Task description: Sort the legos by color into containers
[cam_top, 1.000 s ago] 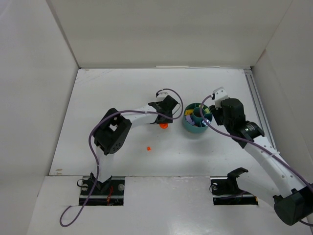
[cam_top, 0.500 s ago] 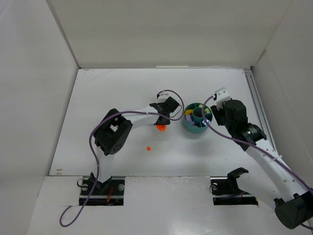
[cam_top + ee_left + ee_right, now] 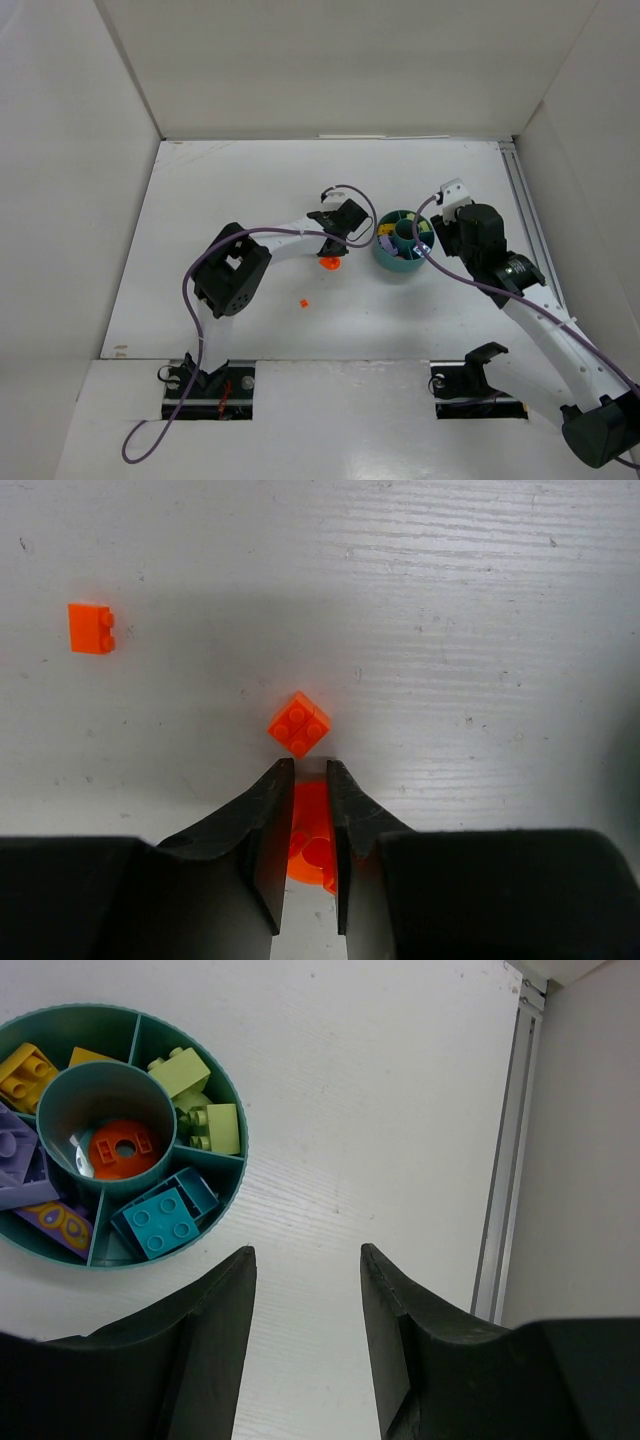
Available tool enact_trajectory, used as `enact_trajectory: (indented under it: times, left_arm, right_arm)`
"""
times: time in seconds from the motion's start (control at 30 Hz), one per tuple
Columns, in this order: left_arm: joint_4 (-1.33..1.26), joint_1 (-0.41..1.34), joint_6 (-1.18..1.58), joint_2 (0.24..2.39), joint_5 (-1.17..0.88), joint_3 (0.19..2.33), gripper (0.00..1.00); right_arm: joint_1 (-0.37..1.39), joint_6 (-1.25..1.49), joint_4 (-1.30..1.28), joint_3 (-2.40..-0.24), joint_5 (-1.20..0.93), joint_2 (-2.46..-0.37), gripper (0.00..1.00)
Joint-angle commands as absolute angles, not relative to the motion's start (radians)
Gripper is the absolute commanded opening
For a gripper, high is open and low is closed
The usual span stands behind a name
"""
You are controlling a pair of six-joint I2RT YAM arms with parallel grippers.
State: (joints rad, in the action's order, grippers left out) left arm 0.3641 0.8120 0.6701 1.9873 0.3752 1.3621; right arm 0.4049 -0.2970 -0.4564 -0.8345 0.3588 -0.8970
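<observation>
My left gripper [image 3: 306, 765] is shut on a round orange piece [image 3: 312, 835] that lies flat on the white table. An orange square brick [image 3: 299, 723] sits just past the fingertips, and a smaller orange brick [image 3: 91, 628] lies far left. From above, the round piece [image 3: 331, 263] is left of the teal dish [image 3: 388, 258] and a small orange brick [image 3: 302, 301] lies nearer. The dish [image 3: 236, 1165] holds green bricks [image 3: 214, 1128], a teal brick [image 3: 160, 1222], yellow [image 3: 27, 1072], purple [image 3: 20, 1160] and a round orange piece [image 3: 122, 1147] in its central tube. My right gripper [image 3: 305, 1255] hangs open and empty beside the dish.
White walls [image 3: 80, 200] enclose the table on three sides. A metal rail [image 3: 510, 1140] runs along the table's right edge, close to my right gripper. The left arm's purple cable [image 3: 195, 310] loops over the near left of the table.
My left gripper's jaws have closed on the round orange piece, which shifted slightly toward the near left. The right arm settled a little at first, then stayed still.
</observation>
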Motion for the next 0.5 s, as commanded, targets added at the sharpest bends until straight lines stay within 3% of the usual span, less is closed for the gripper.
enact_trajectory:
  times: [0.0,0.17,0.27,0.3,0.33,0.47]
  left_arm:
    - [0.405,0.818,0.68,1.928,0.399,1.388,0.16]
    - [0.405,0.818,0.68,1.928,0.419,1.388,0.15]
    - [0.425,0.818,0.68,1.966,0.446,1.431,0.22]
    - [0.448,0.818,0.68,1.976,0.455,1.442,0.26]
    - [0.448,0.818,0.689,1.985,0.456,1.451,0.37]
    - [0.45,0.808,0.689,2.008,0.46,1.462,0.39]
  right_arm:
    - [0.397,-0.301,-0.405,-0.831,0.354,-0.884,0.52]
    - [0.397,-0.301,-0.405,-0.831,0.354,-0.884,0.52]
    - [0.397,-0.301,-0.405,-0.831,0.354,-0.884,0.53]
    - [0.397,-0.301,-0.405,-0.831,0.354,-0.884,0.53]
    - [0.397,-0.301,-0.405,-0.831,0.354,-0.884,0.53]
    - [0.397,-0.301,-0.405,-0.831,0.364,-0.884,0.53]
